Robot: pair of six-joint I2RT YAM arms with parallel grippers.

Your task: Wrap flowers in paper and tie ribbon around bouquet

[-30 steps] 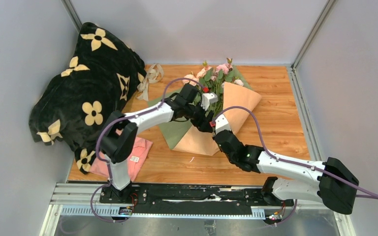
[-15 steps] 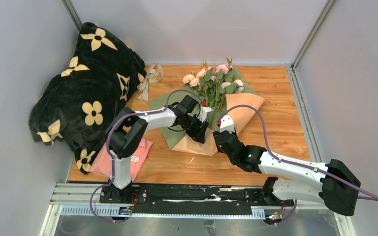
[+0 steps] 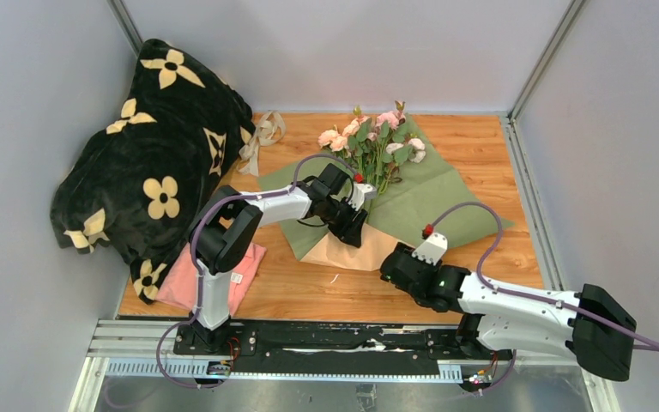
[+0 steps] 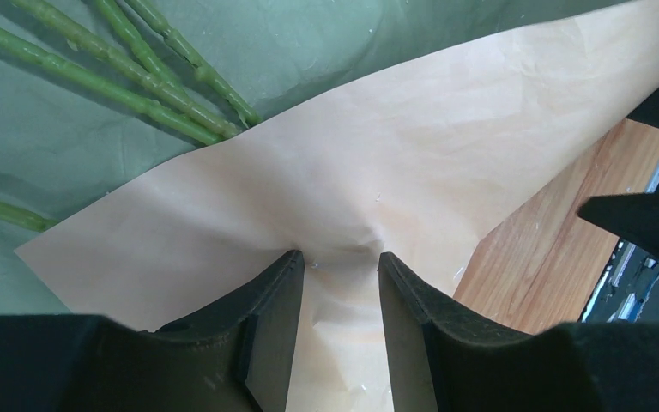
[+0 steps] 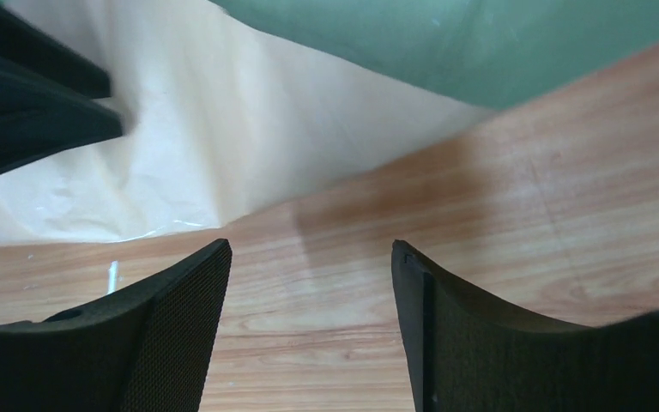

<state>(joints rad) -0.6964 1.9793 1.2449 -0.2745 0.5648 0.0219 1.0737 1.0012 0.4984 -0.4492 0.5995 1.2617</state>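
Observation:
The paper (image 3: 433, 193) lies spread on the wooden table, olive green side up, with its near corner folded over to show peach (image 3: 343, 251). The flowers (image 3: 376, 142) rest on its far part, and their stems (image 4: 120, 86) run toward the fold. My left gripper (image 3: 353, 227) presses its tips (image 4: 340, 257) down on the peach fold (image 4: 412, 146); the jaws stand a little apart, and the paper puckers between them. My right gripper (image 3: 392, 264) hangs open over bare wood (image 5: 311, 249), just near of the paper's edge (image 5: 223, 129). The ribbon (image 3: 262, 137) lies bunched at the far left.
A black blanket with cream flower prints (image 3: 150, 163) fills the left side. A pink cloth with a white label (image 3: 227, 270) lies beside the left arm's base. Grey walls enclose the table (image 3: 480, 137) on three sides.
My right gripper opened, let go of the paper's right flap and drew back toward the near edge. The flap fell flat, green side up. My left gripper moved down onto the peach corner.

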